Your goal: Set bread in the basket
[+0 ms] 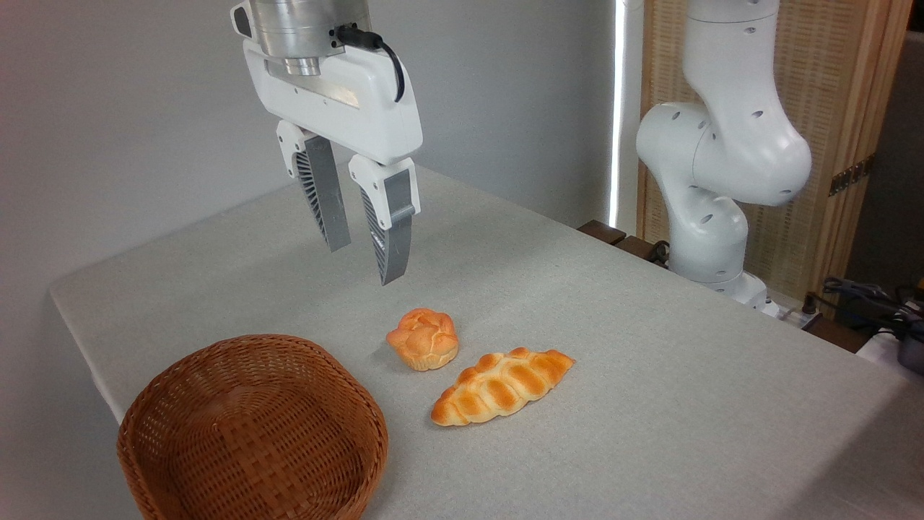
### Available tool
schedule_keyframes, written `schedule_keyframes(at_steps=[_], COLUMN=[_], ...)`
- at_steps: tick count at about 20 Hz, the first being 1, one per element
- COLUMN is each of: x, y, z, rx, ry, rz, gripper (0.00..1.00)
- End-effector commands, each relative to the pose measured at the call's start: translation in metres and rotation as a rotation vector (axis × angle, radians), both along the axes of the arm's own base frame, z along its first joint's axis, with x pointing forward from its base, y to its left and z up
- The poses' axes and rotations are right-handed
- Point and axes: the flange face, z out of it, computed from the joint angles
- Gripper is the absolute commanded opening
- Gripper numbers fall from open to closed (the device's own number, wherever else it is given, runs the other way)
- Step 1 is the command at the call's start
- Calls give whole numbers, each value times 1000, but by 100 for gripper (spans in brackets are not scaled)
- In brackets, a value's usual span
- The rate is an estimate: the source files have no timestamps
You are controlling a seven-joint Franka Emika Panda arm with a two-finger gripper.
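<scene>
The bread (424, 339), a small round golden-orange bun with a knotted top, lies on the grey tablecloth near the middle. The brown wicker basket (180, 375) stands empty at the front left, a short way from the bun. My gripper (364, 266) hangs in the air above and slightly left of the bun, fingers pointing down. It is open with nothing between its fingers, and its tips are well clear of the bun.
A longer braided oval loaf (501, 386) lies just right of and in front of the bun, almost touching it. The arm's white base (711, 180) rises at the back right. The table edge (79, 339) runs along the left, close behind the basket.
</scene>
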Motion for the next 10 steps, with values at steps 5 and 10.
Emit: schedule_keyframes(at_steps=[5,10], x=[-12,-29], y=[7,-14], z=[-14,-38], rx=[11,14], ry=[20,51], rz=[-13,-53], gripper=[100,100])
